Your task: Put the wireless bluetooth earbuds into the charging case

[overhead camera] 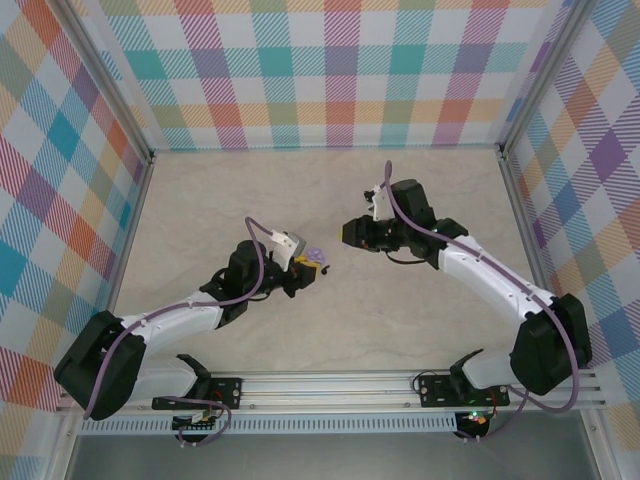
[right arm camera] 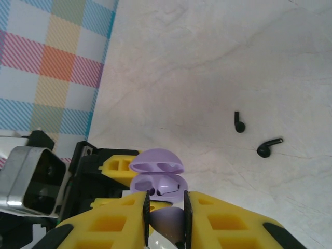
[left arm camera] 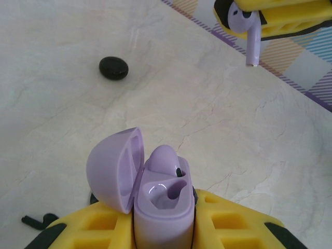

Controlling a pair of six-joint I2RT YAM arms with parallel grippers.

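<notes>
My left pincer (overhead camera: 300, 268) is clamped on the body of the lavender case (left arm camera: 158, 223), whose lid (left arm camera: 114, 168) is swung open to one side. One lavender earbud (left arm camera: 166, 158) is already seated in the case, and the empty socket (left arm camera: 158, 194) beside it faces up. My right pincer (right arm camera: 166, 205) grips the second lavender earbud (left arm camera: 243, 23) by its head, stem pointing down, well apart from the case.

To do this well, I reckon I should bring the stem over the empty socket and match its tilt to the channel. Then I should lower slowly, since a crooked entry could jam or nudge the seated bud. I'd keep the case steady and let go only once the bud settles. Two black earbuds (right arm camera: 238, 123) (right arm camera: 268, 148) and a black case (left arm camera: 114, 68) lie on the counter (left arm camera: 207, 104).
</notes>
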